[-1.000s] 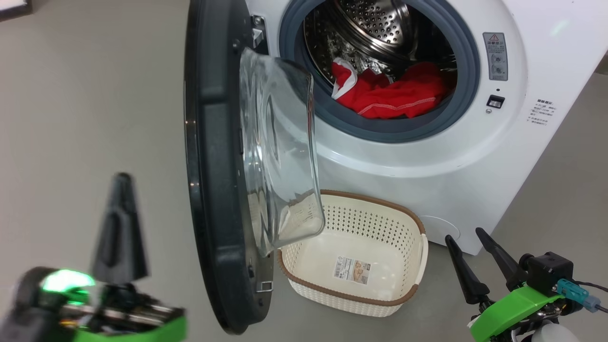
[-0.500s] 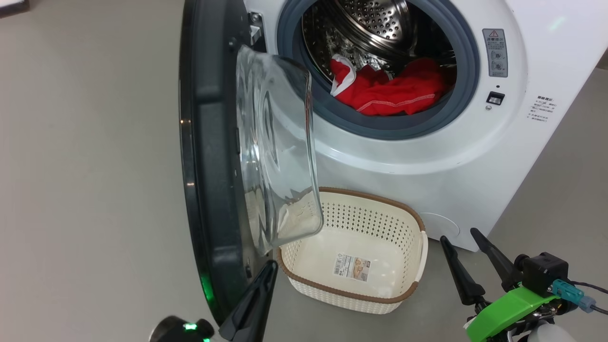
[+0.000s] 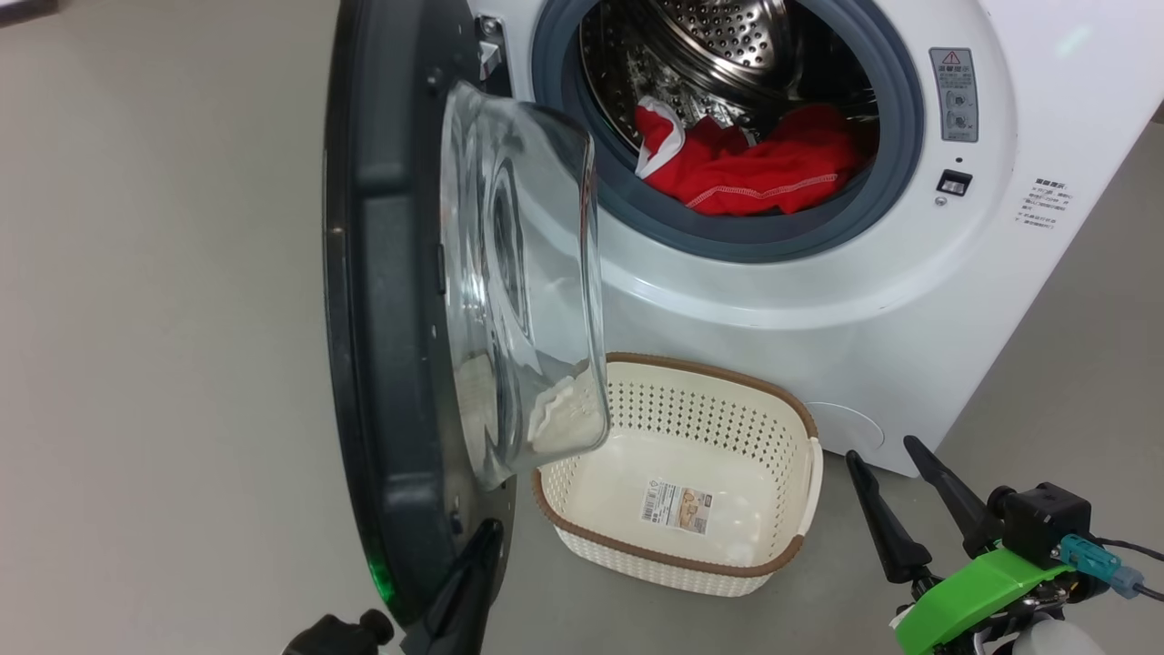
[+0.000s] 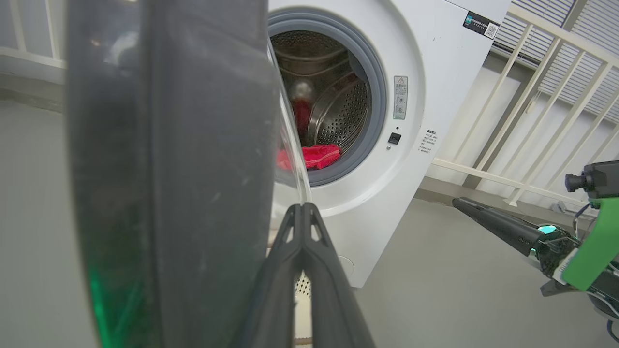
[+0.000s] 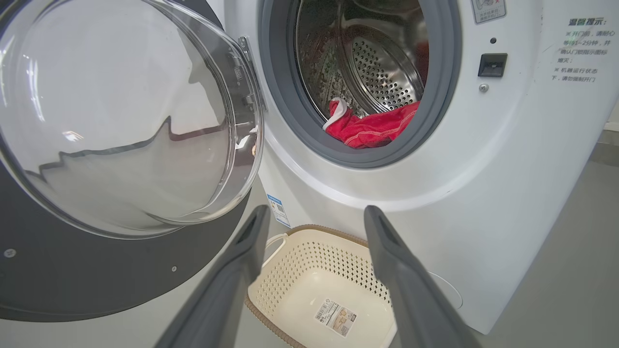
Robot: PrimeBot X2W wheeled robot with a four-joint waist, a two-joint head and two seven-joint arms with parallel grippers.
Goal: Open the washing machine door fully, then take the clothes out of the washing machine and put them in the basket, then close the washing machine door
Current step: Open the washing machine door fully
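The washing machine stands with its black door swung out to the left, glass bowl facing the drum. Red clothes lie at the drum's front lip, also seen in the wrist views. The cream basket sits empty on the floor below the opening. My left gripper is shut and empty, its tip against the door's inner lower rim. My right gripper hangs open to the right of the basket, pointing at the machine's front.
Grey floor spreads left of the door and to the right of the machine. A white railing with blinds behind it runs along the wall beyond the machine. The basket holds just a label sticker.
My left gripper came from outside the door at lower left round to its inner lower rim. The door has swung a little further left. The right gripper has hardly moved.
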